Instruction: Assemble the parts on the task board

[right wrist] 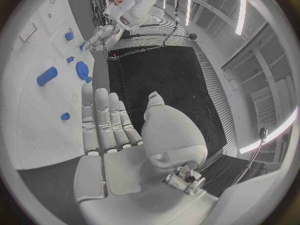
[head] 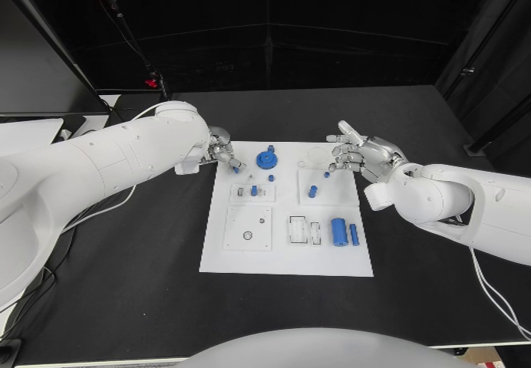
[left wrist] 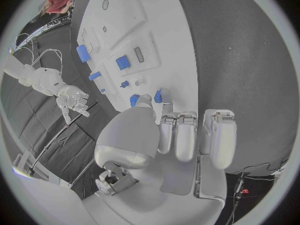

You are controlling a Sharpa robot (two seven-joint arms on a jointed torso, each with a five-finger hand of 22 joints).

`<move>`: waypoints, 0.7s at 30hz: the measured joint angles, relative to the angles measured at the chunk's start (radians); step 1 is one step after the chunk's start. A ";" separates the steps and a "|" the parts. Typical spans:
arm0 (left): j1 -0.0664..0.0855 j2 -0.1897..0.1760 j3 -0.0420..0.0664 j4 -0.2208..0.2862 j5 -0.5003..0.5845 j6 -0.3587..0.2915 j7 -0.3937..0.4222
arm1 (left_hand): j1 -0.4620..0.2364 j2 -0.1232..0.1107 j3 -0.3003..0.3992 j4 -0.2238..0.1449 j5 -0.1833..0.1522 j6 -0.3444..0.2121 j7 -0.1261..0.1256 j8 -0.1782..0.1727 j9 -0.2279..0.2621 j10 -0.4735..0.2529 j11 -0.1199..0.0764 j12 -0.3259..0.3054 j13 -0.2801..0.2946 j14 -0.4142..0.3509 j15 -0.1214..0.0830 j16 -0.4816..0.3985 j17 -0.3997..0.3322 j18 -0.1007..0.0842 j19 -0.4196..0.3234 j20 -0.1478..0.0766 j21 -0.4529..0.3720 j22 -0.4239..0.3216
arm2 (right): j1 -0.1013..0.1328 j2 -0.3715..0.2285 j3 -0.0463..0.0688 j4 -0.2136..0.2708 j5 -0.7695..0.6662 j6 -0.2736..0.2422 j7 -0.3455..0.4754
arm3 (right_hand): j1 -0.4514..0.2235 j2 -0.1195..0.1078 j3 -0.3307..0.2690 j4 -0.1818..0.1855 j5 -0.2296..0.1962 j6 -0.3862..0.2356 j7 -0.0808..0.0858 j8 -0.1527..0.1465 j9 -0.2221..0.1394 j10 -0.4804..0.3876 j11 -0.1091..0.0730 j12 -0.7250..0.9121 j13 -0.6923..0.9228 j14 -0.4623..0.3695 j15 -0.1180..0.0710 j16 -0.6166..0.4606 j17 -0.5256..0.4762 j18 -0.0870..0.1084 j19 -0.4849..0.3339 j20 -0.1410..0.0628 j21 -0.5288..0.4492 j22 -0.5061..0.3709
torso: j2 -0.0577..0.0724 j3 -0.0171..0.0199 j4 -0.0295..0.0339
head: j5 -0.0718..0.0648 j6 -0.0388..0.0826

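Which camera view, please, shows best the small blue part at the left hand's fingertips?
The left wrist view: the small blue part sits close up against the left hand's fingers. The head view shows it tiny; the right wrist view shows it far off.

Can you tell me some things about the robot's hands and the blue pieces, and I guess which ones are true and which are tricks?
1. The left hand reaches for a small blue part. True.
2. The right hand holds a blue part. False: its fingers are spread, holding nothing.
3. A round blue part sits on the task board. True.
4. The task board is black. False: it is white; the table is black.
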 measured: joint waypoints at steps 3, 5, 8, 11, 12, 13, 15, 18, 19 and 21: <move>0.000 0.001 0.000 0.000 0.000 0.000 0.000 | 0.005 -0.005 0.007 -0.001 0.008 0.000 0.000 0.000 -0.001 0.000 0.000 0.000 0.000 0.000 0.000 0.000 0.000 0.000 0.000 0.000 0.000 0.000 | 0.000 0.000 0.000 0.000 0.000 0.000 0.000 | 0.000 0.000 0.000 0.000 0.000 0.000 0.000 0.000 0.000 0.000 0.000 0.000 0.000 0.000 0.000 0.000 0.000 0.000 0.000 0.000 0.000 0.000 | 0.000 0.0000 0.0005 | -0.001 -0.001; 0.000 0.001 0.000 0.000 0.000 0.000 0.000 | 0.005 -0.005 0.017 -0.003 0.015 0.000 0.000 0.000 -0.001 0.000 0.000 0.000 0.000 0.000 0.000 0.000 0.000 0.000 0.000 0.000 0.000 0.000 | 0.000 0.000 0.000 0.000 0.000 0.000 0.000 | 0.000 0.000 0.000 0.000 0.000 0.000 0.000 0.000 0.000 0.000 0.000 0.000 0.000 0.000 0.000 0.000 0.000 0.000 0.000 0.000 0.000 0.000 | 0.000 0.0000 0.0005 | -0.001 -0.002; 0.000 0.001 0.000 0.000 0.000 0.001 0.000 | 0.012 -0.012 0.031 -0.002 0.035 0.000 0.000 -0.004 -0.001 0.000 0.000 0.000 0.000 0.000 0.000 0.000 0.000 0.000 0.000 0.000 0.000 0.000 | 0.000 0.000 0.000 0.000 0.000 0.000 0.000 | 0.000 0.000 0.000 0.000 0.000 0.000 0.000 0.000 0.000 0.000 0.000 0.000 0.000 0.000 0.000 0.000 0.000 0.000 0.000 0.000 0.000 0.000 | 0.000 -0.0001 0.0005 | -0.001 -0.002; 0.000 0.001 0.000 -0.001 0.000 0.001 -0.001 | 0.031 -0.022 0.053 -0.002 0.062 -0.004 -0.004 -0.004 -0.001 0.000 0.000 0.000 0.000 0.000 0.000 0.000 0.000 0.000 0.000 0.000 0.000 0.000 | 0.000 0.001 0.000 -0.001 0.000 0.000 0.000 | 0.000 0.000 0.000 0.000 0.000 0.000 0.000 0.000 0.000 0.000 0.000 0.000 0.000 0.000 0.000 0.000 0.000 0.000 0.000 0.000 0.000 0.000 | 0.000 -0.0001 0.0005 | 0.000 -0.002; 0.000 0.001 0.000 -0.001 0.000 0.002 -0.001 | 0.035 -0.025 0.058 -0.002 0.068 -0.004 -0.004 -0.004 -0.001 0.000 0.000 0.000 0.000 0.000 0.000 0.000 0.000 0.000 0.000 0.000 0.000 0.000 | 0.000 0.001 0.000 -0.001 0.000 0.000 0.000 | 0.000 0.000 0.000 0.000 0.000 0.000 0.000 0.000 0.000 0.000 0.000 0.000 0.000 0.000 0.000 0.000 0.000 0.000 0.000 0.000 0.000 0.000 | 0.000 -0.0001 0.0005 | 0.000 -0.002; 0.000 0.001 0.000 -0.001 0.000 0.002 -0.001 | 0.040 -0.029 0.067 -0.001 0.079 -0.004 -0.004 -0.004 -0.001 0.000 0.000 0.000 0.000 -0.001 0.002 0.000 0.000 0.000 0.000 0.000 0.000 0.000 | 0.000 0.001 0.000 -0.001 0.000 0.000 0.000 | 0.000 0.000 0.000 0.000 0.000 0.000 0.000 0.000 0.000 0.000 0.000 0.000 0.000 0.000 0.000 0.000 0.000 0.000 0.000 0.000 0.000 0.000 | 0.000 -0.0001 0.0006 | 0.000 -0.002; 0.000 0.001 0.000 0.000 0.000 0.002 -0.001 | 0.052 -0.036 0.087 -0.001 0.106 -0.004 -0.004 -0.007 -0.001 0.000 0.000 0.000 0.000 -0.001 0.002 0.000 0.000 0.000 0.000 0.000 0.000 0.000 | 0.000 0.002 0.000 -0.001 0.000 0.000 0.000 | 0.000 0.000 0.000 0.000 0.000 0.000 0.000 0.000 0.000 0.000 0.000 0.000 0.000 0.000 0.000 0.000 0.000 0.000 0.000 0.000 0.000 0.000 | 0.000 -0.0001 0.0006 | 0.000 -0.002; 0.000 0.001 0.000 0.000 0.000 0.002 0.000 | 0.065 -0.044 0.124 -0.001 0.129 -0.007 0.000 -0.008 -0.001 0.000 0.000 0.000 0.000 -0.002 0.002 0.000 0.000 0.000 0.000 0.000 0.000 0.000 | 0.000 0.002 0.000 -0.002 0.000 0.000 -0.001 | 0.000 0.000 0.000 0.000 0.000 0.000 0.000 0.000 0.000 0.000 0.000 0.000 -0.002 0.000 0.000 0.000 -0.001 0.000 0.000 0.000 0.000 0.000 | 0.000 -0.0001 0.0005 | 0.000 -0.002; 0.000 0.001 0.000 0.000 0.000 0.002 0.000 | 0.068 -0.047 0.135 -0.001 0.129 -0.007 0.000 -0.008 -0.001 0.000 0.000 0.000 0.000 -0.002 0.002 0.000 0.000 0.000 0.000 0.000 0.000 0.000 | 0.000 0.002 0.000 -0.002 0.000 0.000 -0.001 | 0.000 0.000 0.000 0.000 0.000 0.000 0.000 0.000 0.000 0.000 0.000 0.000 -0.002 0.000 0.000 0.000 -0.001 0.000 0.000 0.000 0.000 0.000 | 0.000 0.0000 0.0005 | -0.001 -0.002; 0.000 0.000 0.000 0.000 0.000 0.003 0.002 | 0.075 -0.050 0.158 -0.001 0.136 -0.011 0.004 -0.008 0.000 0.000 0.000 0.000 0.000 -0.001 0.002 0.000 0.000 0.000 0.000 0.000 0.000 0.000 | 0.000 0.002 0.000 -0.002 0.000 0.000 -0.002 | 0.000 0.000 0.000 0.000 0.000 0.000 0.000 0.000 0.000 0.000 0.000 0.000 -0.002 0.000 0.000 0.000 -0.001 0.000 0.000 0.000 0.000 0.000 | 0.000 0.0001 0.0005 | -0.001 -0.002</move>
